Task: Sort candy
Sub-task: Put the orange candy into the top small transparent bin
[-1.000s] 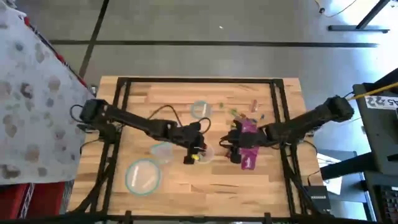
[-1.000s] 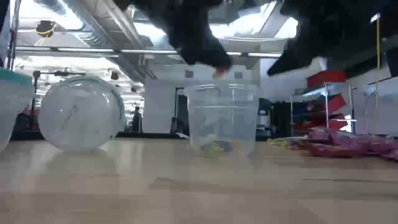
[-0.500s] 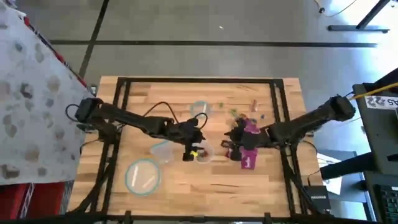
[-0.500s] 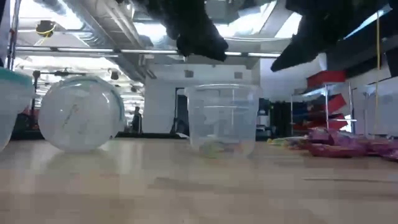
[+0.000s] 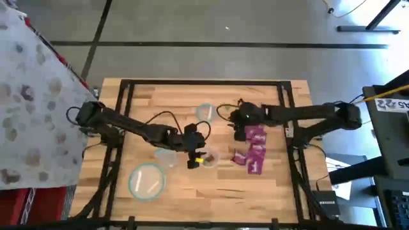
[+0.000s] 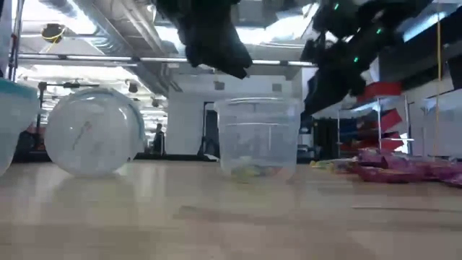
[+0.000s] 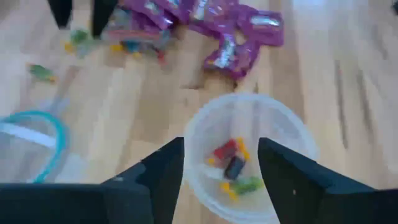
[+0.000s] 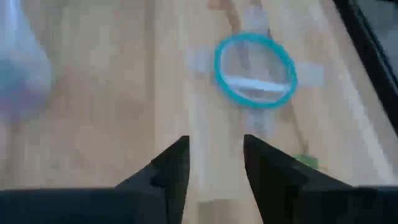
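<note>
Left tool [image 7: 221,171] spread, empty, above clear cup [image 7: 249,155] holding candy [image 7: 231,163] mid-worktop. Right tool [image 8: 214,165] parted, empty, toward far edge near teal-rimmed lid [image 8: 255,70].

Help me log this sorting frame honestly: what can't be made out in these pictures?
- High view: candy in the clear cup is too small to count, partly covered by the left gripper.
- Low view: both grippers are cut off by the top edge; the cup's contents are blurred.
- Right wrist view: no magenta packets are in view; the green bit is too blurred to identify.
</note>
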Available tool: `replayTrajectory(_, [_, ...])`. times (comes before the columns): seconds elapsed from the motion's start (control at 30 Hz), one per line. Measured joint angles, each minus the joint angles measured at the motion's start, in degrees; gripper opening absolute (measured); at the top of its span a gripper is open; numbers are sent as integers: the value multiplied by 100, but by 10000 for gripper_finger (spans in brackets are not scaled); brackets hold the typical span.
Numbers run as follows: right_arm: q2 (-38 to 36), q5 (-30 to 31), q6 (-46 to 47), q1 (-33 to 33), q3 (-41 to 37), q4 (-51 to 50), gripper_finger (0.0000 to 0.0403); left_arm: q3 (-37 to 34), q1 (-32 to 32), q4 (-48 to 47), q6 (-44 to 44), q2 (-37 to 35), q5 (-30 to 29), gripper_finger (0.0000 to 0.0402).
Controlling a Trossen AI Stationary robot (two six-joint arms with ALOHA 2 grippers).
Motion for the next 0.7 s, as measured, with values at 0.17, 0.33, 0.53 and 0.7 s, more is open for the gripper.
replayTrajectory(0.17, [810, -298, -455, -606, 458, -34, 197, 0, -157, -7, 0, 1, -103, 188])
replayTrajectory(0.33, [1564, -358, -1106, -982, 1072, -353, 226, 0, -243, 0, -2, 0, -105, 188])
replayTrajectory(0.53, [2175, -354, -1938, -1353, 1692, -991, 227, 0, -336, 22, -2, 2, -110, 188])
replayTrajectory(0.7, [2476, -465, -2321, -1608, 1892, -1113, 207, 0, -380, 19, -7, 0, -108, 189])
